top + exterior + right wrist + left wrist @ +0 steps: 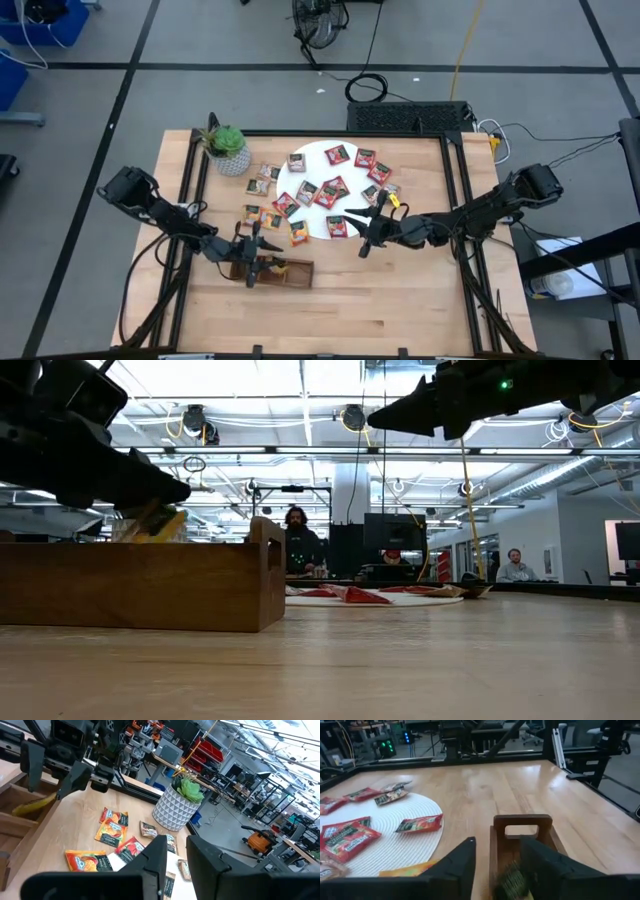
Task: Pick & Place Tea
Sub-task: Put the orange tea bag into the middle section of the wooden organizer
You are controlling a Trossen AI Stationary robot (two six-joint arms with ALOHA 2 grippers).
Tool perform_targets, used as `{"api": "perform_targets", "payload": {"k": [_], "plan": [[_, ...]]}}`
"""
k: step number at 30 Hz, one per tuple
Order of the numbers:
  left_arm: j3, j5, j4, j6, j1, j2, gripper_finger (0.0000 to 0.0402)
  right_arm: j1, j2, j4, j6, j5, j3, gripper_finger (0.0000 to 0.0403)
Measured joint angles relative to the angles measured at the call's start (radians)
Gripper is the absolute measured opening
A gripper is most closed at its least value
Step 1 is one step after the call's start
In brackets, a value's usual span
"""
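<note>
My left gripper (262, 258) (497, 865) stands open over the middle of the long wooden tray (295, 273) (140, 585). A yellow tea sachet (512, 880) (155, 525) shows blurred just below its fingers, over the tray's compartment. Several red and orange tea sachets (332, 190) lie flat on the white disc (310, 160), and a few more (262, 215) lie on the wood left of it. My right gripper (365, 238) (176, 855) hovers above the disc's near right edge, slightly open, with nothing between its fingers. My left gripper has open fingers around the yellow sachet's top (512, 880). Blur keeps me from telling whether a finger still touches it. The sachet stands tilted with its lower part inside the tray.
A green potted plant (228, 148) (180, 802) stands at the table's far left corner. A dark metal frame (455, 200) borders the tabletop. Bare wood (400, 290) lies near and right of the tray. People sit in the room beyond the table.
</note>
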State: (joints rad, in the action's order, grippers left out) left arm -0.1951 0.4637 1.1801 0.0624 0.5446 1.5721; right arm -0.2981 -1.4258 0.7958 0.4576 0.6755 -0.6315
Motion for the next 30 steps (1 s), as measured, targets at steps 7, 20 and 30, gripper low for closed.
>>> {"api": "perform_targets", "payload": {"k": [7,20,30], "plan": [[0.000,-0.005,-0.001,-0.011,0.006,-0.028,0.0183,0.000,0.000,-0.022,0.000,0.000,0.000,0.0061],[-0.517,-0.158,-1.386,-0.047,0.004,-0.197,0.0080,0.000,0.000,-0.023,0.000,0.000,0.000,0.0061],[-0.928,-0.261,-1.970,-0.036,0.016,-0.031,0.0004,0.000,0.000,-0.042,0.000,0.000,-0.001,0.0061]]}}
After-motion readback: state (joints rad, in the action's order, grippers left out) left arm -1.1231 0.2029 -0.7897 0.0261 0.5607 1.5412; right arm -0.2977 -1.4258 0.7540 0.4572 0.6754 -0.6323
